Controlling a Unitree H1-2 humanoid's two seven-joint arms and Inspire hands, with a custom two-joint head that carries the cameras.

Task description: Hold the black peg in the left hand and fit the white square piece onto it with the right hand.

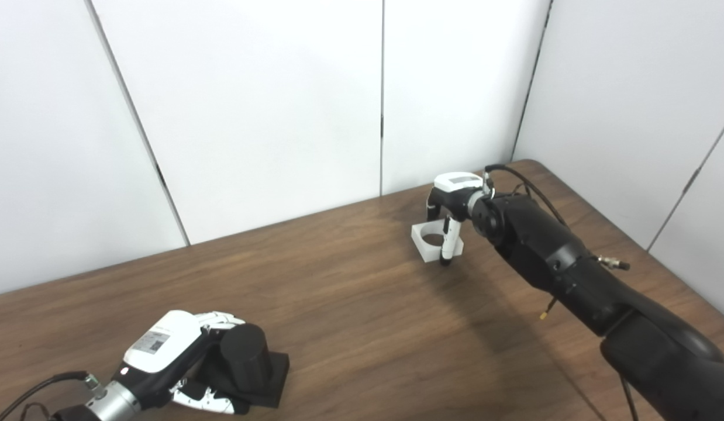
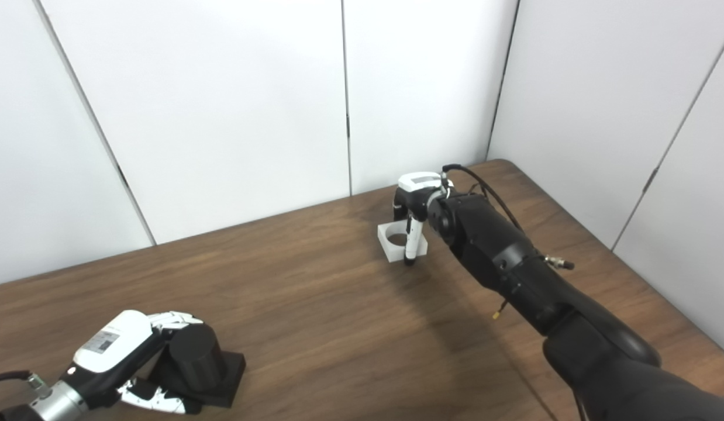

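Left eye view: wood table (image 1: 350,304), white wall panels (image 1: 268,105); left hand (image 1: 181,362) grips black peg (image 1: 245,356), right hand (image 1: 452,204) grips white square piece (image 1: 429,242).

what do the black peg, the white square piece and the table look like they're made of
Black peg: looks like matte plastic, perhaps printed; dull, no glints, uniform black on cylinder and square base.
White square piece: likely plastic too; flat opaque white, crisp edges, round hole through it.
Table: wood or wood-look laminate; brown grain streaks with a soft sheen. Which one cannot be told.
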